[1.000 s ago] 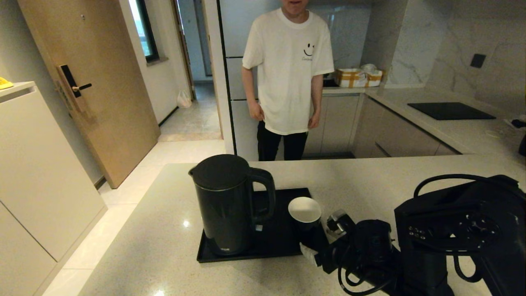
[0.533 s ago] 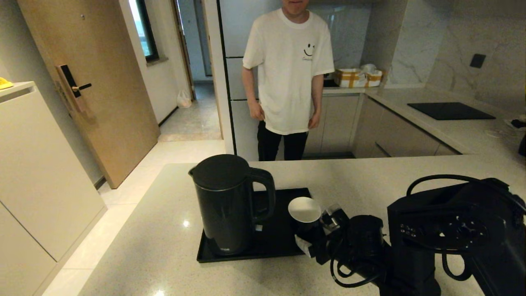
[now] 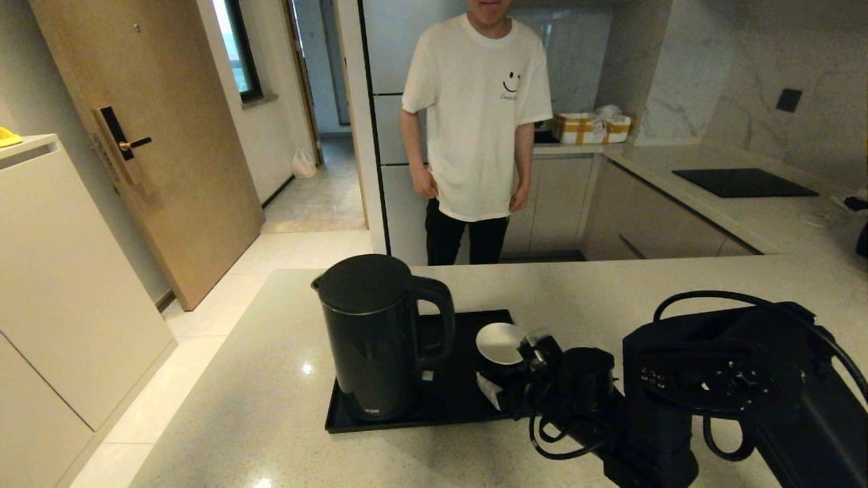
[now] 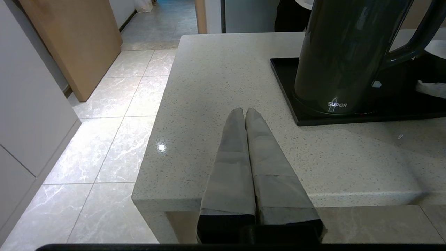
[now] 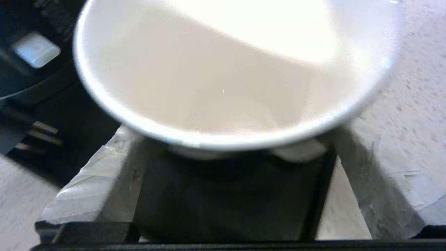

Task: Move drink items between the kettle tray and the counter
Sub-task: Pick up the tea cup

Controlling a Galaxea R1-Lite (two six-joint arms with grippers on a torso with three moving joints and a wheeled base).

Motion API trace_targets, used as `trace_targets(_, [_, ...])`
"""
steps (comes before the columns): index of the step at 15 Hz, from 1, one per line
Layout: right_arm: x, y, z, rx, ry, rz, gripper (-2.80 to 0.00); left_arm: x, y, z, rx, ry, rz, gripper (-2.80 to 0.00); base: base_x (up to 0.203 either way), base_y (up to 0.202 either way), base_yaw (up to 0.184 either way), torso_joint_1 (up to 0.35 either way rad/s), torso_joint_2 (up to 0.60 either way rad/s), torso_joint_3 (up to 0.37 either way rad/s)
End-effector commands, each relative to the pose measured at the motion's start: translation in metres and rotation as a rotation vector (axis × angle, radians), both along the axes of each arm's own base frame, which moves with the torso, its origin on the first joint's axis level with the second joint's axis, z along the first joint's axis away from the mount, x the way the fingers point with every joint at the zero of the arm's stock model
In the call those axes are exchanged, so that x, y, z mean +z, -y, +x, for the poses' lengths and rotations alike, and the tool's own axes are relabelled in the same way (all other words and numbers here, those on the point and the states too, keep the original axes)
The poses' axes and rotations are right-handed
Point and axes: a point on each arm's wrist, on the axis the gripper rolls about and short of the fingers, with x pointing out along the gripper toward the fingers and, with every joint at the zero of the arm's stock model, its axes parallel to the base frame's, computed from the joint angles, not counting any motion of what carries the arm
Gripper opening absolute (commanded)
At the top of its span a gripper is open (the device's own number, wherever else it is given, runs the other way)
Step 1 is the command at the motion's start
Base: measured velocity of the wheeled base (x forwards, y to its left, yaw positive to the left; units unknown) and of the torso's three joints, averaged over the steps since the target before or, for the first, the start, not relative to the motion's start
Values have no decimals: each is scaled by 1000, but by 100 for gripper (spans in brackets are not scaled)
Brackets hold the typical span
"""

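The tall black kettle (image 3: 369, 339) stands on the left part of the black tray (image 3: 475, 320), which rests on the pale speckled counter (image 3: 271, 386). The small black cup (image 3: 500, 342), white inside, sits at the tray's right end and leans slightly. My right gripper (image 3: 512, 366) is open, one finger on each side of the cup. In the right wrist view the cup (image 5: 223, 69) fills the space between the pale fingers (image 5: 101, 177). My left gripper (image 4: 245, 111) is shut and empty over the counter's near left corner, short of the kettle (image 4: 334, 52) and tray (image 4: 282, 69).
A person in a white T-shirt (image 3: 475, 115) stands just beyond the counter's far edge. The counter's left edge (image 4: 153, 139) drops to the tiled floor. A black cooktop panel (image 3: 742, 181) lies on the far right counter, and a cardboard box (image 3: 591, 127) sits on the back counter to its left.
My right arm has pushed forward and to the left, bringing its open fingers around the cup. The cup now leans a little. The kettle and tray have not moved.
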Motion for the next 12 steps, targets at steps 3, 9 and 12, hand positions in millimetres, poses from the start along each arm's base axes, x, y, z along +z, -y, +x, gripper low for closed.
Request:
trace_targets(3, [-5,-4,7,-2,20,10,0,0,0,0,0,0,0,-280,0,0,0,0,0,0])
trace_targets(9, [1,-7,14,-66,78,-18,0,0,0,0,0,0,0,-280,0,0,0,0,0,0])
trace_targets(12, [4,-7,15,-82,89,-23,0,0,0,0,0,0,0,-280,0,0,0,0,0,0])
